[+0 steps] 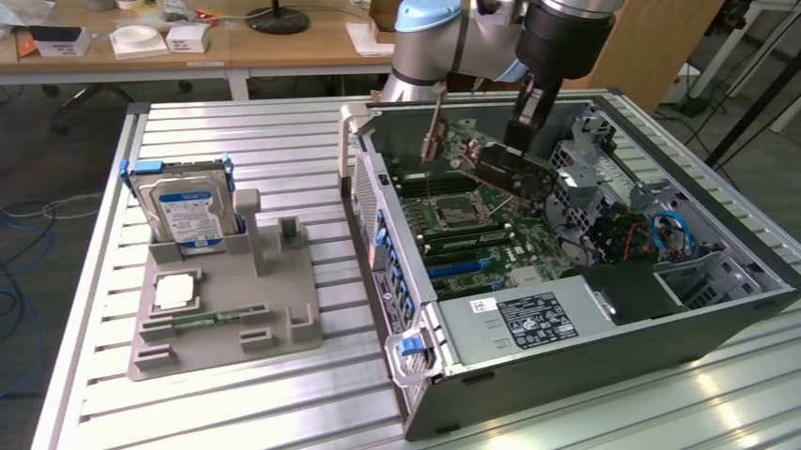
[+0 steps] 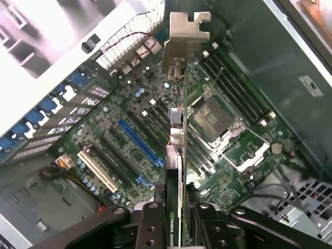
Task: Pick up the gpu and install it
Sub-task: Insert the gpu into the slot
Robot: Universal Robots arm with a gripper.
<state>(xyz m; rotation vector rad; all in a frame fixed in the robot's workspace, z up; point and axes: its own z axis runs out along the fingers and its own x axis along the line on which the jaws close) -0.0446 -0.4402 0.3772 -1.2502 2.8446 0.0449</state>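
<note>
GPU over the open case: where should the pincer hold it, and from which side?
Grip the gpu by its upper long edge, from above, a finger on each flat face. It is thin, hangs edge-down over the motherboard, and its metal bracket juts at one end. The pincer holds it so now.

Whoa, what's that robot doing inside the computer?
The robot arm's tool is gripping the gpu, a thin black card with a silver bracket. It holds the card over the motherboard inside the open computer case. The card doesn't look pushed into a slot yet. On the table beside the case, a hard drive stands in a grey holder.
</note>
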